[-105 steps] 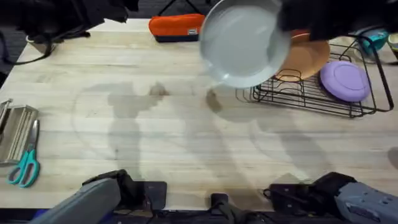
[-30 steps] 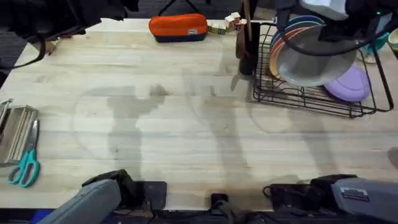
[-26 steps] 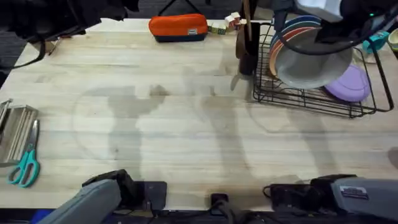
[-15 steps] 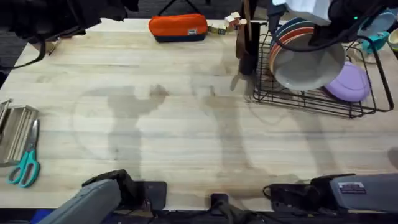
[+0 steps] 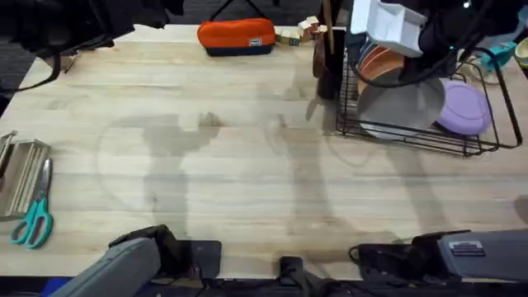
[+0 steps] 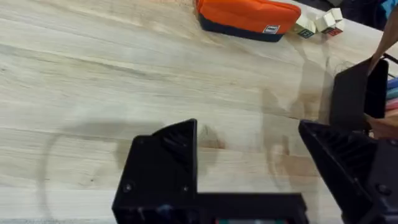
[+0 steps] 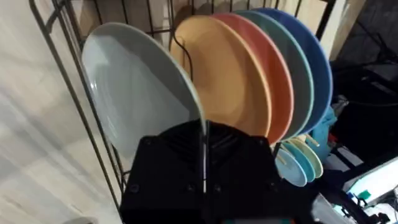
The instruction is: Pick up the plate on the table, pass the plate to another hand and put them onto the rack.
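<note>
The pale grey plate [image 7: 137, 106] stands on edge in the black wire rack [image 5: 412, 136], in the slot in front of an orange plate [image 7: 230, 81]. My right gripper [image 7: 204, 134] is shut on the plate's rim, and its arm reaches over the rack from the right. In the overhead view the plate [image 5: 398, 106] lies partly under that arm. My left gripper [image 6: 245, 127] hangs open above the wooden table [image 5: 247, 165], with nothing between its fingers.
Several coloured plates [image 7: 292, 74] fill the slots behind the grey one. A lilac plate [image 5: 462, 107] lies at the rack's right end. A black upright object [image 5: 327, 62] stands by the rack's left end. An orange pouch [image 5: 236, 35] sits at the back. Scissors [image 5: 33, 221] lie at the left edge.
The right arm carried the plate from above the table over to the rack. It then lowered the plate and tipped it upright into a slot. The left arm has stayed put.
</note>
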`<action>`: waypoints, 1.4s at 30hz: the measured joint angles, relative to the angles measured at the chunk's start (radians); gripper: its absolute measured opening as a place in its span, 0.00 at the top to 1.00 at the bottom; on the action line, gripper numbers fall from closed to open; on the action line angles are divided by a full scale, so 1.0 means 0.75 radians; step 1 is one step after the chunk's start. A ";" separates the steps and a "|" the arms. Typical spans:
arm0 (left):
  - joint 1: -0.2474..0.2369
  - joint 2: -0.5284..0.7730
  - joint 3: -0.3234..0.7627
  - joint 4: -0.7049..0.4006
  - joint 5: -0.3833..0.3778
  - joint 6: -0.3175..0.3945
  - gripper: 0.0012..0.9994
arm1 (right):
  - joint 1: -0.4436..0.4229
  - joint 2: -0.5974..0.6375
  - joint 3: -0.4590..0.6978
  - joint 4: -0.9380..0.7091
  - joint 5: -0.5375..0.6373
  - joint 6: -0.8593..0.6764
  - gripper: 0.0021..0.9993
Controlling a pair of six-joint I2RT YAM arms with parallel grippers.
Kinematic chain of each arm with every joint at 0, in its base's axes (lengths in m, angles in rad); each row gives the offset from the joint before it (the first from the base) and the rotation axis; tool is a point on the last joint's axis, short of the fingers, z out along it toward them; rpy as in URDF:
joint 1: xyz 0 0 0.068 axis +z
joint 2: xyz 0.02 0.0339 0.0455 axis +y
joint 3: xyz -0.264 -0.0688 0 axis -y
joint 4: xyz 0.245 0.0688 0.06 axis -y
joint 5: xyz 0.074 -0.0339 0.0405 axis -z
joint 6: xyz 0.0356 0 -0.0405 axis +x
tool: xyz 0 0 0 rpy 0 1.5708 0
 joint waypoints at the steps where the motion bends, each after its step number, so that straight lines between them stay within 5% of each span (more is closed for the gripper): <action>1: 0.000 0.000 0.000 0.000 0.000 0.000 0.01 | 0.000 0.000 -0.004 0.000 0.000 0.000 0.97; 14: 0.000 0.000 0.000 0.000 0.000 0.000 0.01 | 0.000 -0.001 -0.005 0.013 0.001 0.001 0.97; 24: 0.000 0.000 0.000 0.000 0.000 0.000 0.01 | 0.000 -0.109 -0.010 0.241 0.003 0.001 0.97; 42: 0.000 0.000 0.000 -0.001 0.000 0.000 0.01 | 0.000 -0.240 -0.011 0.130 0.010 0.068 0.97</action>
